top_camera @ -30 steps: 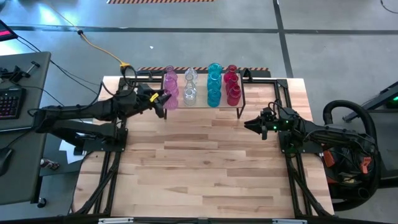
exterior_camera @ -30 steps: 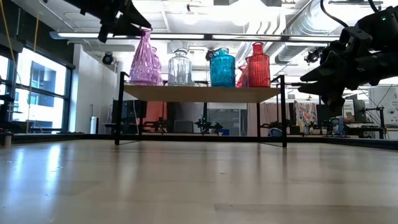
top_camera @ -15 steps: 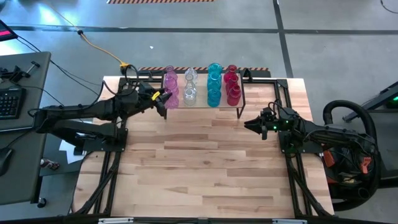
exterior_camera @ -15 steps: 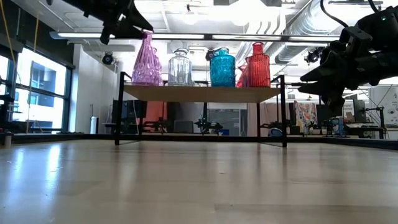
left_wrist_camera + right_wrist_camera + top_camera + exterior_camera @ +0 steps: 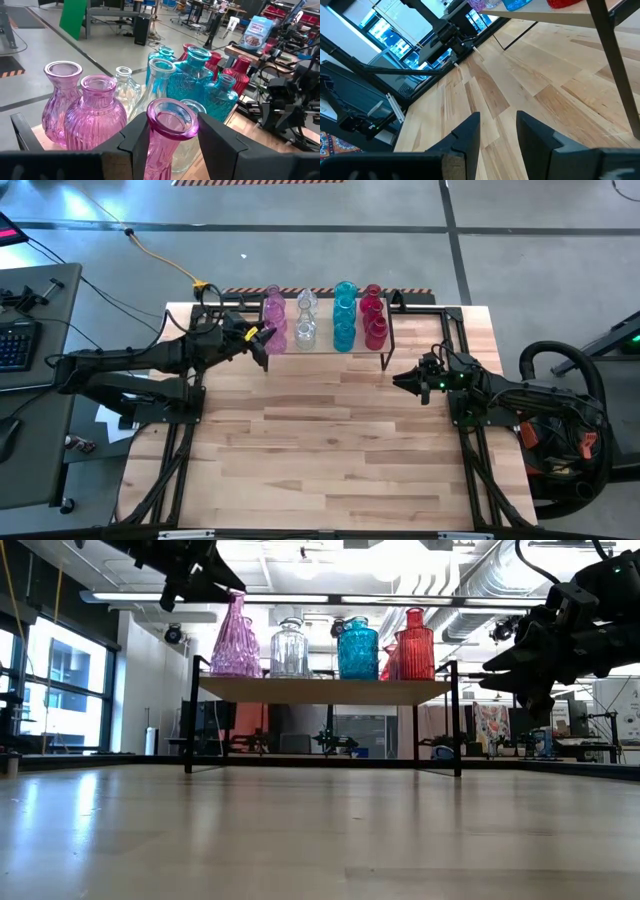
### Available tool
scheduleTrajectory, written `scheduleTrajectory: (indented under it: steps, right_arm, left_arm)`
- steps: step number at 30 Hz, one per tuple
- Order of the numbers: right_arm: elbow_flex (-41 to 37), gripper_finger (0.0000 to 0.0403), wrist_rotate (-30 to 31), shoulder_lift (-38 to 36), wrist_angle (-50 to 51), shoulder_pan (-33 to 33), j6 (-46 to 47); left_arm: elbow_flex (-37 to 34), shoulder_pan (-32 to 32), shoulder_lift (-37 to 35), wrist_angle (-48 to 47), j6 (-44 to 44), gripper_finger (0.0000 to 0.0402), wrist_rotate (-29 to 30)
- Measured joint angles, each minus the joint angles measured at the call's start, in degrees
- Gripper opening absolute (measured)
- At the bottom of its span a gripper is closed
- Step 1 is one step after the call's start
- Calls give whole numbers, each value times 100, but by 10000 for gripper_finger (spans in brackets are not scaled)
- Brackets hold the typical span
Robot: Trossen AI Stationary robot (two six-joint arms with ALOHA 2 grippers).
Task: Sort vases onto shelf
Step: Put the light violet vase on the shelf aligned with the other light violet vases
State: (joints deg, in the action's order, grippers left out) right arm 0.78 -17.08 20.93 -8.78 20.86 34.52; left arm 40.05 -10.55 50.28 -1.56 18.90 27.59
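3 pink vases, 3 red vases, about 3 teal vases, at least 2 clear vases; overlap hides some. 1 shelf.

We've got the slatted wood table carrying the shelf, loaded with pink, clear, teal and red vases.

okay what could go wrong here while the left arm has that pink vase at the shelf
The left gripper pinches the tall ribbed pink glass vase by its narrow neck only; it could tilt or slip. The other pink, clear and teal vases crowd the small wooden shelf, so it may knock them.
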Motion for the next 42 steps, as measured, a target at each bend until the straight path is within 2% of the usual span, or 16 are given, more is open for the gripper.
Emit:
scheduleTrajectory:
  steps: [13, 42]
  right_arm:
    - [0, 108, 0, -2, 0, 1, 0]
    - [0, 108, 0, -2, 2, 2, 0]
  left_arm:
    - [11, 0, 147, 114, -4, 157, 68]
    - [4, -94, 157, 110, -157, 159, 117]
